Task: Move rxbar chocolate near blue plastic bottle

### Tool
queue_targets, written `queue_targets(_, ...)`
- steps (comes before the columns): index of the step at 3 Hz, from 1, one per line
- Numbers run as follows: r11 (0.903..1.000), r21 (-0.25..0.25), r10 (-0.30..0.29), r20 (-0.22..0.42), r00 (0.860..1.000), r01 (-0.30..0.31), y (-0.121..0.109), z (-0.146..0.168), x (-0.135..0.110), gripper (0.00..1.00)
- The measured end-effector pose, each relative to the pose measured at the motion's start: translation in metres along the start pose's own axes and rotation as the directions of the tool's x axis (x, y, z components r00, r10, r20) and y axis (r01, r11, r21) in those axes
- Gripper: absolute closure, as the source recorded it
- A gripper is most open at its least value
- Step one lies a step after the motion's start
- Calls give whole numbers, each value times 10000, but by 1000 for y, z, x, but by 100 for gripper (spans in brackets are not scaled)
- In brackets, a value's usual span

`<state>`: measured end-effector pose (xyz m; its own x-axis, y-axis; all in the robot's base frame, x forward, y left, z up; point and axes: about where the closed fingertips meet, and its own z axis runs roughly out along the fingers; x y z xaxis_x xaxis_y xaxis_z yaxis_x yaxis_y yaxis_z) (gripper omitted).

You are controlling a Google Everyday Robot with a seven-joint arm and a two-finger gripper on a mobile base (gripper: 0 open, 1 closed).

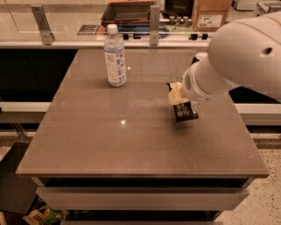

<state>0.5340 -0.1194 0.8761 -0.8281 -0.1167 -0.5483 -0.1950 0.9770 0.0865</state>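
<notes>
Rxbar chocolate (186,113) is seen at the tip of the gripper (182,105), whose fingers appear to be closed onto the bar's upper end. It is held to the right of the counter's middle, well in from the right edge, roughly midway between front and back edges. Whether the bar is lifted off the surface cannot be told. The blue plastic bottle (115,57) is standing upright toward the back-left corner, well apart from the bar. The carry step is judged to be in hand, with the placing not yet done. A sweep toward the back-left corner is called for next, and the bar is to be set down just beside the bottle without it being toppled. The counter is a smooth grey-brown slab, and a light is reflected near its middle. Beyond the back edge, a dark tray (127,12) and a cardboard box (210,14) are seen.
</notes>
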Motion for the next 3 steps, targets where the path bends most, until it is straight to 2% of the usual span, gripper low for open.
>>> queue_targets(1,9917,-1258,-152,838,9964,257,3,-4,-16,100)
queue_targets(2,9860,-1463,-665,961,9931,801,9,-6,-16,100)
queue_targets(3,9837,-1561,-733,1048,9918,892,11,-7,-16,100)
